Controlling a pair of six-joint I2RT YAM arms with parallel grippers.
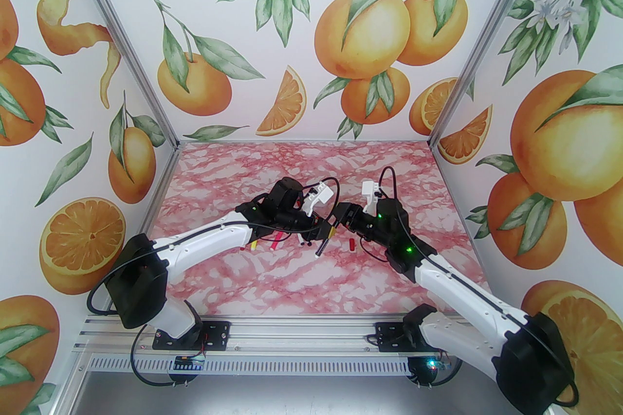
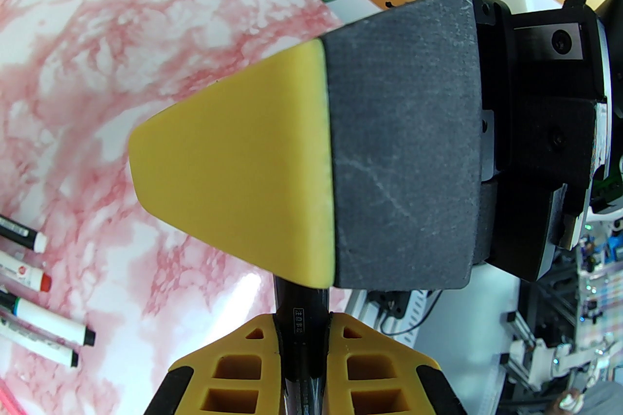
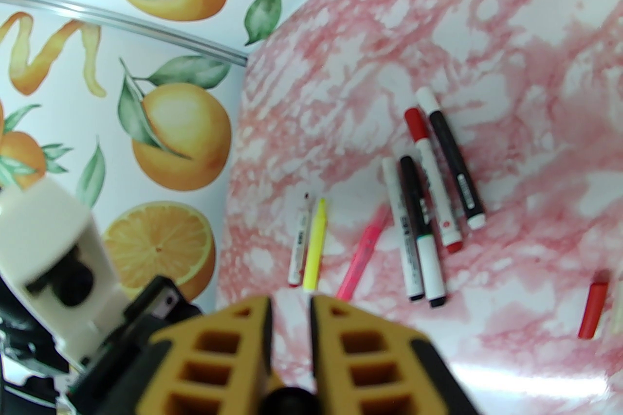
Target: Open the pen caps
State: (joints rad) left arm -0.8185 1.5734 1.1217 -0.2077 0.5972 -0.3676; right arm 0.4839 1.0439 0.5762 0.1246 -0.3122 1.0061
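Both pairs of fingers shut: left gripper [image 2: 302, 330] clamped on black pen [image 2: 298, 306], right gripper [image 3: 290, 302] over its upper end, so pull straight along the barrel, left grip firm, no sideways bending.

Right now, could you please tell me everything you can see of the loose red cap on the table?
The red cap is a short, stubby cylinder of what looks like smooth red plastic, off any pen. It lies on its side on the pink marbled table, apart from the cluster of markers. No gripper touches it. A pale object at the frame edge beside it is too cropped to identify.
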